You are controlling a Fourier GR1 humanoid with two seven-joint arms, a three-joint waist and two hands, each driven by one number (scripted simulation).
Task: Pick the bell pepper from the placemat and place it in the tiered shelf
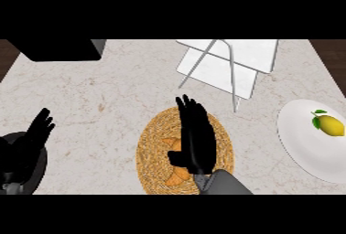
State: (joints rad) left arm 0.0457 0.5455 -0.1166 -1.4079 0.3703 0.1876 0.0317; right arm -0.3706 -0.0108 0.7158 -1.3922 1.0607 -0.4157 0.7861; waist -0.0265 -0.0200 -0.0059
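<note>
A pale marbled counter (101, 105) is filling the view, dark floor showing at its far corners. The white tiered shelf (226, 64) is standing at the far edge, a white plate (297, 141) carrying a lemon (329, 125) at right. The right hand (194, 137), fingers straight, is covering the woven placemat (152, 146) and the orange bell pepper (177, 176). The left hand (34, 135) is resting open at left.

We see our slim matte-black right hand (196, 141), smooth grey forearm behind it, matching black left hand (30, 137)
</note>
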